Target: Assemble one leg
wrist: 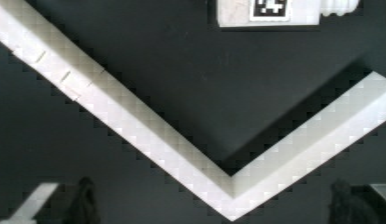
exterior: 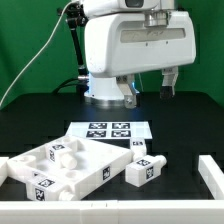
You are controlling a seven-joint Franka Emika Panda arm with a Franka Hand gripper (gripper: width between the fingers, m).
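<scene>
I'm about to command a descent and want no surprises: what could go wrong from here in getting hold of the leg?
1. In the wrist view the leg sits at the picture's edge, not between the fingers of the open gripper; a straight descent would probably meet the white rail corner instead.
2. In the exterior view the leg lies close beside the white slab, so a finger might catch the slab or nudge the leg away.

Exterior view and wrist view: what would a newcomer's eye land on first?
The bulky white arm fills the exterior view's top, its hand above the black table. Near the front, a large white slab lies at the exterior view's left, the small tagged leg beside it. A white V-shaped rail dominates the wrist view.
</scene>
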